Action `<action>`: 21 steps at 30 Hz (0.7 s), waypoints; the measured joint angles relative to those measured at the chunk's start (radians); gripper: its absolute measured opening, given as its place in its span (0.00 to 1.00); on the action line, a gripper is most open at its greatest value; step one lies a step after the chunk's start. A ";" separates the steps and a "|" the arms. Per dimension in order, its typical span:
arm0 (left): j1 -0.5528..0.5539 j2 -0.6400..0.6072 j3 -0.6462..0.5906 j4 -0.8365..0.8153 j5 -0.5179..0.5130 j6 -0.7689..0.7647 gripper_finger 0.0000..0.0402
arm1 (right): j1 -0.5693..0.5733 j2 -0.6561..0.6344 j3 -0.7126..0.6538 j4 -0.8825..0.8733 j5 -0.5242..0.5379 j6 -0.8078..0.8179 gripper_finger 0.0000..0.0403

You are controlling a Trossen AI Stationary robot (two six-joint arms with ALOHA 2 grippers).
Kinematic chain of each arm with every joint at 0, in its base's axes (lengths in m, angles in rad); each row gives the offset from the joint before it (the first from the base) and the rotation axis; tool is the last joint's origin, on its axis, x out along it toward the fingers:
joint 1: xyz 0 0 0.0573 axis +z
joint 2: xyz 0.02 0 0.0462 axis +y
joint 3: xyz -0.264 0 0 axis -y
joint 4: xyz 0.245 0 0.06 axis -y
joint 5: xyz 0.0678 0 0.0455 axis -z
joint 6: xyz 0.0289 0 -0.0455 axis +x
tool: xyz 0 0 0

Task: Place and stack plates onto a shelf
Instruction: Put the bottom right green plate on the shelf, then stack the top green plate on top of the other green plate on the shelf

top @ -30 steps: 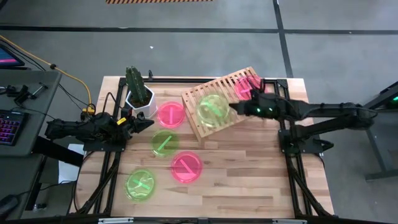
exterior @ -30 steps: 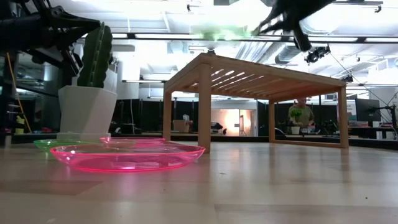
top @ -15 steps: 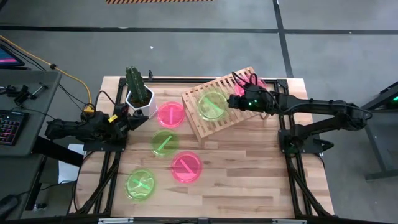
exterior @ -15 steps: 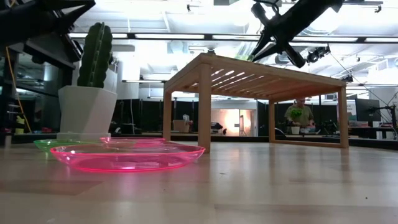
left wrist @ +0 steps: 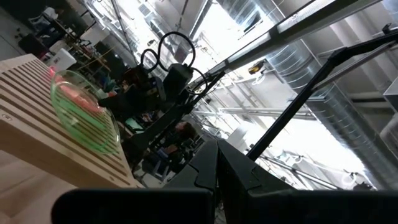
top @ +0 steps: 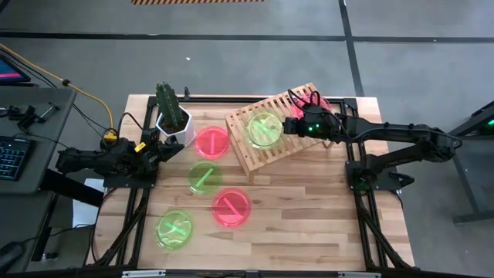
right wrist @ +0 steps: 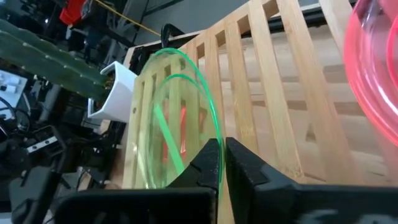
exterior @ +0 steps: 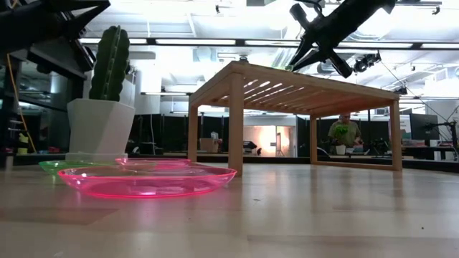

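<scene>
So the right gripper (top: 292, 126) is over the slatted wooden shelf (top: 245, 158), pinching the rim of a green plate (top: 264, 130) that looks like it's resting on the slats. In the right wrist view the two fingers (right wrist: 210, 163) are closed tight together on the plate's edge, so it's grasping that green plate, not let go yet. There's a pink plate (top: 318, 103) at the far end of the shelf, half hidden by the arm. The other four are down on the tabletop: a pink one (top: 211, 142) by the potted cactus (top: 171, 113), a green one (top: 204, 177) nearer the middle, another pink (top: 231, 207) and another green (top: 177, 229) toward the near edge. The left gripper (top: 174, 151) is parked beside the cactus, and its fingers are closed. My read: this is the set-down step for the green plate. Next it needs to open up, back off without dragging the plate, then go get one off the table.
</scene>
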 joint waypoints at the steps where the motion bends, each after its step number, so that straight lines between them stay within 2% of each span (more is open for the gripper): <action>1: 0.000 0.000 0.000 0.000 0.000 0.000 0.00 | 0.000 0.000 0.000 0.000 0.000 -0.007 0.03; 12: 0.000 0.000 0.000 -0.001 0.000 0.000 0.00 | -0.009 -0.010 0.000 -0.003 0.048 -0.068 0.35; 15: 0.000 0.000 0.000 -0.001 -0.001 0.000 0.00 | -0.027 -0.040 0.000 -0.003 0.047 -0.100 0.39; 21: 0.000 0.000 0.000 0.029 -0.018 0.000 0.00 | -0.046 -0.184 0.000 0.049 0.020 -0.207 0.40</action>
